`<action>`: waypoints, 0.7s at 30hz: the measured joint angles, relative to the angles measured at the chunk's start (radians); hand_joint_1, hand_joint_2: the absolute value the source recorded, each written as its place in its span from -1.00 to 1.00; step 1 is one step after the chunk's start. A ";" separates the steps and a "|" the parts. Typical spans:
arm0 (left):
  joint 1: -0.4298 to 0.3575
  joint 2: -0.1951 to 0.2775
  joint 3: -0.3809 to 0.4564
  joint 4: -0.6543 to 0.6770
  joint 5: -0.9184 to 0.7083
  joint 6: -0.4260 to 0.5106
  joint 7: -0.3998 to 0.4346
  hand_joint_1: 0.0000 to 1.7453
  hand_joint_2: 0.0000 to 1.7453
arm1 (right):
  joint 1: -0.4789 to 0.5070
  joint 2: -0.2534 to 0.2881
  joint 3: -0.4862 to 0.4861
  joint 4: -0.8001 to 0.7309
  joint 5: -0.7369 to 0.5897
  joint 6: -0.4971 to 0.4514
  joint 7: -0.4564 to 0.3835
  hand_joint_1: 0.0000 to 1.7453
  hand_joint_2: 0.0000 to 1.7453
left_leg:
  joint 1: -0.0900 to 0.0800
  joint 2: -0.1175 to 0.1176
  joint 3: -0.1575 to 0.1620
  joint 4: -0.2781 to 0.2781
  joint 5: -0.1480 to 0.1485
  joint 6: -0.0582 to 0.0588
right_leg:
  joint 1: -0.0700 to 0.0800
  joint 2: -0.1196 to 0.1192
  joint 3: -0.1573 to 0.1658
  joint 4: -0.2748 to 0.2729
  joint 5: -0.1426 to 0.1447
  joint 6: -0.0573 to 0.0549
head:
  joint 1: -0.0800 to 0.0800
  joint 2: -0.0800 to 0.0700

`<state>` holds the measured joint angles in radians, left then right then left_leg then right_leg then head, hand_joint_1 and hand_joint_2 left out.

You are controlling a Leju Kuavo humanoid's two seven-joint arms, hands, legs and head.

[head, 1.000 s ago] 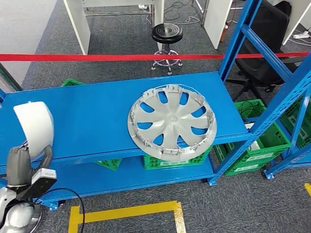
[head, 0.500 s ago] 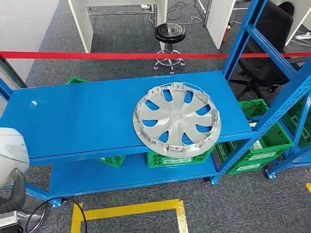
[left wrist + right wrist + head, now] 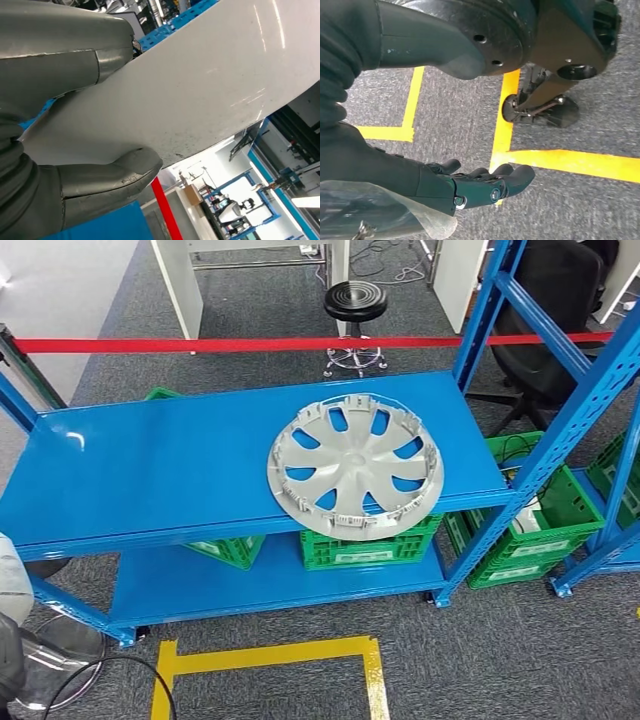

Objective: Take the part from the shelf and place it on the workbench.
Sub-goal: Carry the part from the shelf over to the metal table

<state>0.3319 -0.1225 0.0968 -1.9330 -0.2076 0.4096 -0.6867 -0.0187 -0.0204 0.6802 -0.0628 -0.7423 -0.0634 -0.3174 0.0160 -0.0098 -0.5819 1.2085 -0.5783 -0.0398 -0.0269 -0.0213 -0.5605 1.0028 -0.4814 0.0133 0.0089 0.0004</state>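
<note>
You can see a round grey wheel cover (image 3: 355,466), lying flat on the top board of the blue shelf (image 3: 151,470). It sits toward the right end, and its near rim hangs a little over the front edge of the shelf. Nothing lies on top of it, and no hand touches it. Under the shelf, on the lower board, are green crates (image 3: 362,548), one right below the wheel cover. More green crates (image 3: 543,530) sit to the right, past the slanted blue post (image 3: 562,440) that rises at the shelf's right end. Behind the shelf a red tape (image 3: 226,344) runs straight across, and past it stand a black round stool (image 3: 354,302) and a dark office chair (image 3: 555,300). On the grey floor in front of the shelf you see yellow tape lines (image 3: 264,652). Your left hand (image 3: 75,120) has its thick thumb and fingers spread against the part, a big smooth white curved surface (image 3: 211,80); you cannot tell if it grips it or just rests there. Your right hand (image 3: 471,185) hangs down over the grey floor and the yellow lines, with its dark fingers loosely stretched out and nothing in them.
</note>
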 joint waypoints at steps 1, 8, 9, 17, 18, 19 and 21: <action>0.003 -0.001 0.004 -0.003 0.002 -0.009 0.000 1.00 1.00 | -0.001 0.005 0.000 0.000 -0.005 -0.002 0.001 -1.00 1.00 | 0.003 0.001 0.048 -0.075 0.020 -0.003 | -0.001 -0.001 -0.009 0.006 0.004 0.004 | 0.000 0.000; 0.035 -0.015 0.020 -0.019 0.019 -0.067 -0.001 1.00 1.00 | -0.003 0.019 0.014 -0.005 0.010 0.004 -0.004 -1.00 1.00 | -0.004 0.003 0.094 -0.213 0.057 0.055 | -0.001 0.006 -0.045 0.034 -0.002 0.044 | 0.002 0.000; 0.037 -0.017 0.022 -0.020 0.022 -0.072 -0.001 1.00 1.00 | -0.004 0.019 0.018 -0.006 0.015 0.003 -0.006 -1.00 1.00 | -0.004 0.005 0.082 -0.214 0.067 0.065 | -0.001 0.010 -0.060 0.072 -0.043 0.046 | 0.004 0.000; 0.051 -0.030 0.034 -0.020 0.036 -0.088 -0.001 1.00 1.00 | -0.013 0.019 0.038 -0.015 0.021 -0.004 -0.010 -1.00 1.00 | -0.030 0.006 -0.024 -0.209 0.155 0.077 | 0.024 0.021 0.064 0.100 -0.077 0.009 | 0.008 0.000; 0.050 -0.030 0.036 -0.020 0.038 -0.089 -0.001 1.00 1.00 | -0.015 0.019 0.041 -0.017 0.021 -0.004 -0.011 -1.00 1.00 | -0.032 0.006 -0.030 -0.208 0.164 0.074 | 0.028 0.021 0.114 0.023 -0.079 0.001 | 0.007 0.000; 0.050 -0.030 0.037 -0.020 0.041 -0.088 -0.001 1.00 1.00 | -0.017 0.019 0.042 -0.019 0.021 -0.004 -0.011 -1.00 1.00 | -0.031 0.007 -0.034 -0.207 0.173 0.069 | 0.033 0.022 0.146 -0.030 -0.088 -0.003 | 0.007 0.000; 0.049 -0.030 0.040 -0.020 0.047 -0.087 -0.001 1.00 1.00 | -0.018 0.021 0.046 -0.025 0.021 -0.003 -0.012 -1.00 1.00 | -0.029 0.008 -0.039 -0.209 0.191 0.058 | 0.035 0.021 0.151 -0.062 -0.089 -0.006 | 0.007 0.000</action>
<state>0.3805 -0.1523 0.1366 -1.9529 -0.1604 0.3222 -0.6876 -0.0370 0.0002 0.7262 -0.0876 -0.7212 -0.0668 -0.3297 -0.0135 -0.0022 -0.6212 0.9993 -0.3873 0.0182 0.0085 -0.0004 -0.4093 0.9404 -0.5704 0.0077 0.0163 0.0004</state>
